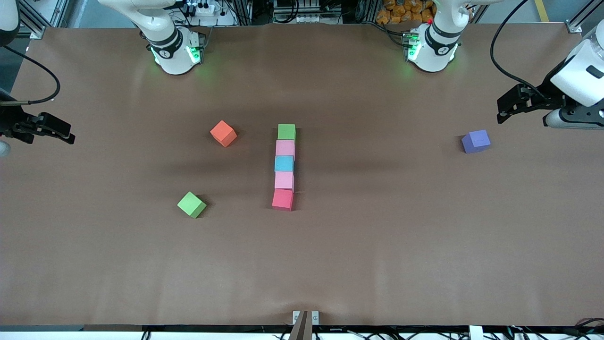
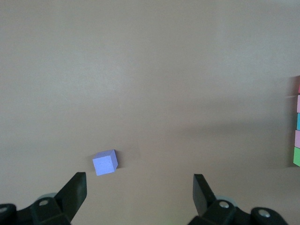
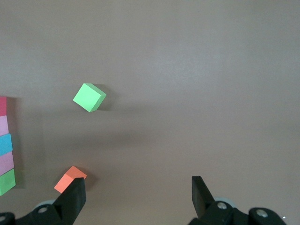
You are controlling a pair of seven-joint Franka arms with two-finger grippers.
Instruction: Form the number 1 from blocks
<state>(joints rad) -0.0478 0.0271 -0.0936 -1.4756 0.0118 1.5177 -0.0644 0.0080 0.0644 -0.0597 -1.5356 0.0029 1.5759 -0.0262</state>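
Note:
Five blocks form a straight touching column in the middle of the table: green farthest from the front camera, then light pink, sky blue, light pink and crimson nearest. An orange block and a second green block lie loose toward the right arm's end. A purple block lies toward the left arm's end. My left gripper hangs open and empty over the table by the purple block. My right gripper hangs open and empty over its end.
The brown table carries only the blocks. The two arm bases stand along the edge farthest from the front camera. The column's edge shows in the left wrist view and in the right wrist view.

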